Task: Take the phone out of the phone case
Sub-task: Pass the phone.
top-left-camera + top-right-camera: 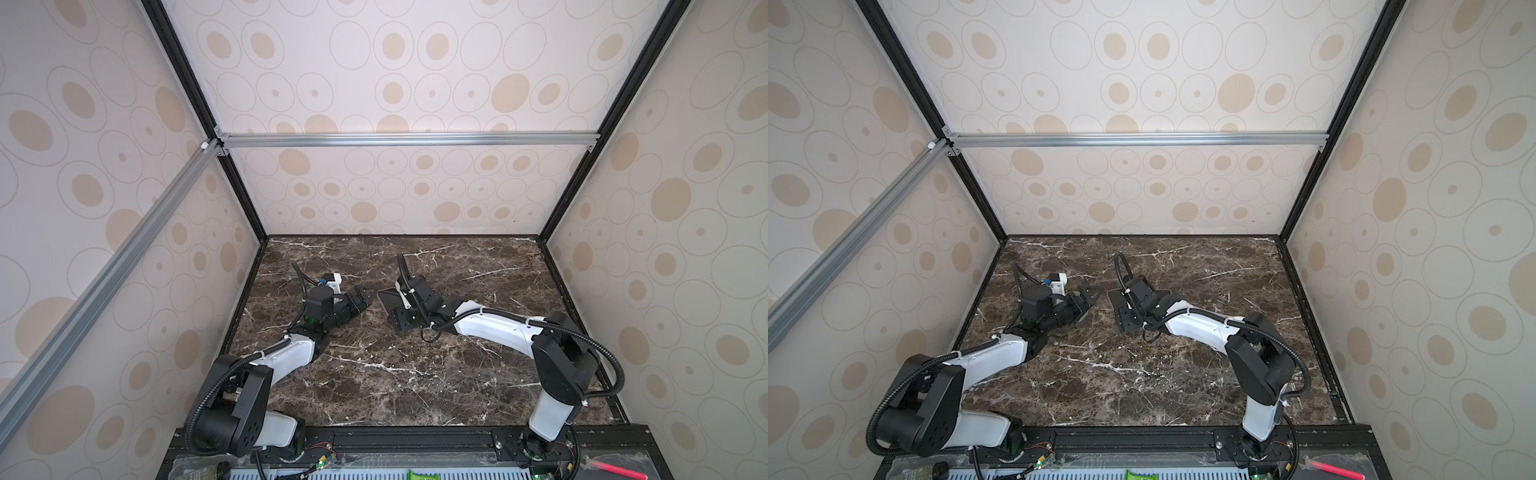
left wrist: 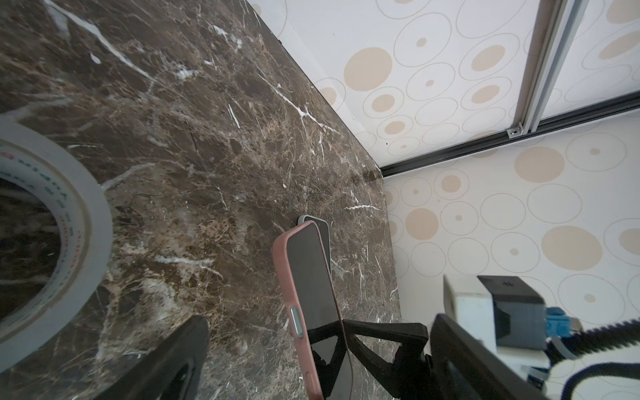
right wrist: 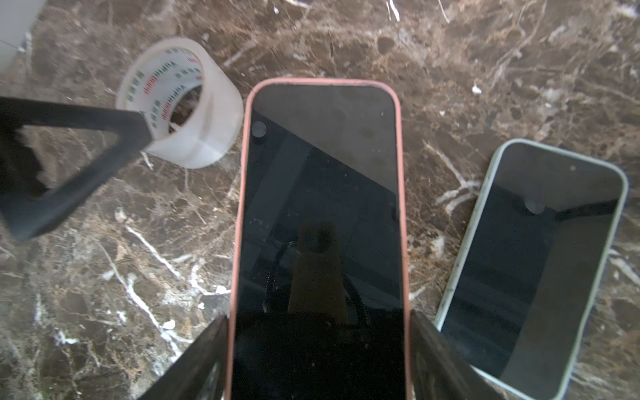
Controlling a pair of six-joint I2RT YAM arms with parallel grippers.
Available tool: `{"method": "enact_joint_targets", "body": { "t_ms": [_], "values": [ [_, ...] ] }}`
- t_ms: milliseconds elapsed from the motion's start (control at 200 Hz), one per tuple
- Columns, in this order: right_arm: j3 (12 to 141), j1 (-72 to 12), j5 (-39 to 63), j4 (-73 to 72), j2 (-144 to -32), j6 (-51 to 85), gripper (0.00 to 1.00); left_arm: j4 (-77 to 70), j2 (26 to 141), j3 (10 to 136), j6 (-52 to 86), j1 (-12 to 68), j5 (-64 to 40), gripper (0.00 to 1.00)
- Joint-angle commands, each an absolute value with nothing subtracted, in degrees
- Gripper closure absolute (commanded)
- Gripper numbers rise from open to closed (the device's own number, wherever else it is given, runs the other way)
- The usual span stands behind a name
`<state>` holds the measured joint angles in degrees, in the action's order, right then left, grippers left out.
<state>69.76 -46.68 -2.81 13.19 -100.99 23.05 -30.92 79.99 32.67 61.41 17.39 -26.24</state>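
Jaws of R gripper point(image 3: 318, 346) pinch phone point(image 3: 322, 207) by its long edges, phone in its pink case point(image 3: 239, 207), tilted above table point(image 3: 104, 277). L gripper point(image 1: 365, 300) jaws spread wide, just beside phone's free end. Beyond: tape roll point(image 3: 207, 138) & 2nd phone point(image 3: 540, 259), flat on table.

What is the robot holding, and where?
The right tool pinches the pink-cased phone by its long sides near one end; the left tool holds nothing.
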Motion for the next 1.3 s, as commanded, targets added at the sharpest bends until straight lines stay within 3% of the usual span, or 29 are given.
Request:
{"method": "enact_joint_targets", "body": {
  "t_ms": [0, 260, 445, 945, 1125, 1295],
  "values": [
    [68.87, -47.11, -1.94, 8.14, -98.45, 22.37, 0.37, -32.17, 81.48, 35.24, 63.85, 18.44, -26.30, 0.01],
    [67.51, -47.17, -0.12, 6.29, -96.64, 21.76, 0.37, -34.60, 84.92, 35.72, 66.00, 20.09, -26.63, 0.04],
    [67.15, -47.16, 2.65, 5.65, -96.32, 20.97, 0.37, -38.22, 86.50, 35.85, 67.69, 20.64, -28.50, 0.14],
    [67.13, -47.18, 3.24, 6.00, -96.11, 20.54, 0.37, -41.04, 87.86, 35.64, 68.88, 21.35, -29.37, 0.60],
    [66.97, -47.11, 3.23, 6.15, -95.93, 20.70, 0.37, -41.57, 87.58, 35.56, 68.73, 21.43, -29.54, 0.67],
    [66.97, -47.17, 3.00, 6.27, -95.38, 20.65, 0.37, -41.76, 87.32, 35.59, 68.30, 21.62, -29.71, 0.81]
  ]
}}
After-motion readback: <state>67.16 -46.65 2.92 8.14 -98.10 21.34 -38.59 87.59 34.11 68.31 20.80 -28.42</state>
